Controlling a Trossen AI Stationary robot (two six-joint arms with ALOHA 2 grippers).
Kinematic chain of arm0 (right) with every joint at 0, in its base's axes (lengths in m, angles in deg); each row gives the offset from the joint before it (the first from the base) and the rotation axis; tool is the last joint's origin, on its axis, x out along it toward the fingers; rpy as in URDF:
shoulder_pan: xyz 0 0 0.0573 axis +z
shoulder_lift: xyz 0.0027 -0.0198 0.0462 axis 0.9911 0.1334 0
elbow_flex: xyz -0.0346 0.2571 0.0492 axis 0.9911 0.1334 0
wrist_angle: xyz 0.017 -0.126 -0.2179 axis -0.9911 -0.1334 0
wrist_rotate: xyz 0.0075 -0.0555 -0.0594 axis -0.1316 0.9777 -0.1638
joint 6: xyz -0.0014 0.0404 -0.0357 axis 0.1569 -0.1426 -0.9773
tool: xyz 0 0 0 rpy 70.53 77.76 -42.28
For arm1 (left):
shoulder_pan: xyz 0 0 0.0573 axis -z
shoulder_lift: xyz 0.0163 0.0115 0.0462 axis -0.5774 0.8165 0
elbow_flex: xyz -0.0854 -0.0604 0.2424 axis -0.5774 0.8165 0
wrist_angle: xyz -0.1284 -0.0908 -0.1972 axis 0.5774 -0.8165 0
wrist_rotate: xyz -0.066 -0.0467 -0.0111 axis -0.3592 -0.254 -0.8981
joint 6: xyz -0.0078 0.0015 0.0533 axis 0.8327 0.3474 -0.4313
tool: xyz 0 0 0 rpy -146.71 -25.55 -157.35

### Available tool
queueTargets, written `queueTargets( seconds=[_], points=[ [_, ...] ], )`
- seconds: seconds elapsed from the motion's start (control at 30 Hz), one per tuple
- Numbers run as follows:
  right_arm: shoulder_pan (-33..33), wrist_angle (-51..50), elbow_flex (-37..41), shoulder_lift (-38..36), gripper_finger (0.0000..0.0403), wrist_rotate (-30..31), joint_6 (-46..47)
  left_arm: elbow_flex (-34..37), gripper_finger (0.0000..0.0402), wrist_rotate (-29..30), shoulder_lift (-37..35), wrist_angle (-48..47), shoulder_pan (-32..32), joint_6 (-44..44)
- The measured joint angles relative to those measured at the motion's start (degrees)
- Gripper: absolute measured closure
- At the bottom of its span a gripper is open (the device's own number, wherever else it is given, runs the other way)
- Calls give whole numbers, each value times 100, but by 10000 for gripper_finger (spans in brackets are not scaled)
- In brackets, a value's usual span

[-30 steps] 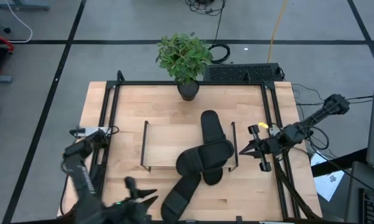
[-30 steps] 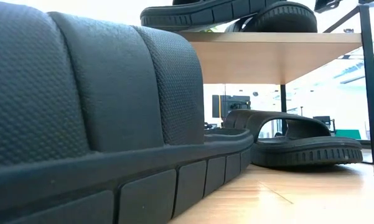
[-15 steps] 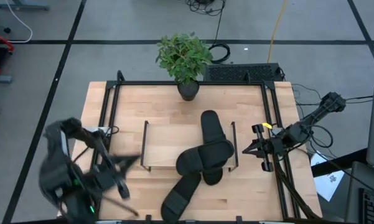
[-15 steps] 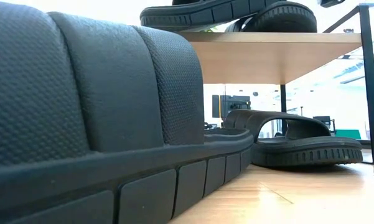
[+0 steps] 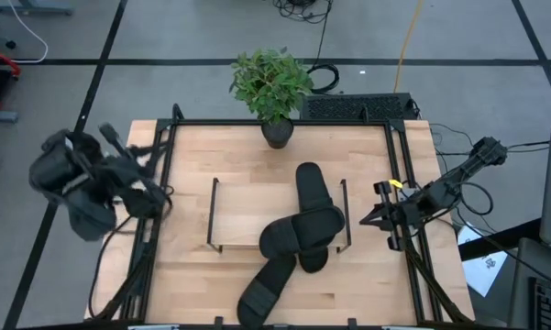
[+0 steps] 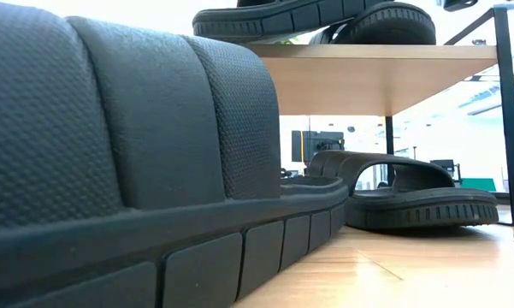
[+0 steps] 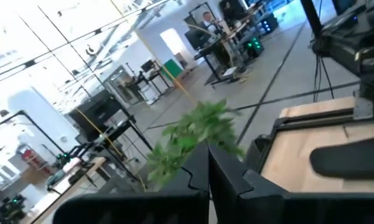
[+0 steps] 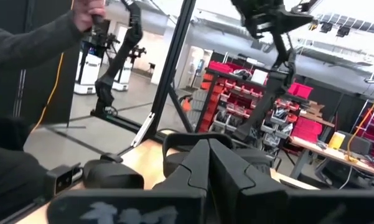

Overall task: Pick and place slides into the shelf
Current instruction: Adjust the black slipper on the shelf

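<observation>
While both arms sit off at the table's edges, the contents stand as follows:

- Shelf (image 5: 243,206): low rack with a light wood board and thin black wire end frames, at the middle of the table (image 5: 192,284).
- Slide, upper (image 5: 313,191): lies lengthwise on the board's right part, pointing toward the plant.
- Slide, crossing (image 5: 303,231): lies slantwise over the near end of the first, on the board's front right corner.
- Slide under the board (image 6: 410,190): rests on the tabletop beneath the shelf, seen level in the low view.
- Slide, front (image 5: 266,286): lies on the tabletop outside the shelf, near the table's front edge, angled toward the rack; it fills the low view's foreground.
- Potted plant (image 5: 271,87): stands at the table's far edge, behind the shelf.
- Left gripper (image 7: 208,171): raised beyond the table's left edge, fingers pressed together, holding nothing.
- Right gripper (image 5: 374,218): at the table's right edge, just beside the shelf's right end frame, fingers pressed together, holding nothing.
</observation>
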Motion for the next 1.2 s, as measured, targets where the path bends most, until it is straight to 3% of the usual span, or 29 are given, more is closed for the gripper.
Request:
queueTargets(
  seconds=[0.23,0.33,0.4,0.53,0.77,0.9,1.1,1.2],
  points=[
    [0,-150,0,1,403,-2,-11,1242,400,-442,-1198,16,3,24],
    [0,-171,0,-2,403,-2,-86,1796,400,-254,-1760,16,7,504],
    [-2,-208,0,-4,403,14,-123,2205,401,237,-2286,6,-12,1076],
    [-44,-212,0,-4,403,22,-104,2910,401,385,-3400,11,11,1925],
    [-57,-445,0,-18,403,22,-92,4095,401,275,-4009,38,768,1584],
    [-57,-506,0,-26,403,0,-116,4700,401,-504,-3986,217,1579,1311],
    [-55,-617,0,-61,403,-5,-79,5461,397,-1961,-3990,1501,2608,507],
    [-55,-632,0,-61,403,-15,13,5546,397,-2104,-3972,2030,2868,28]
  ],
)
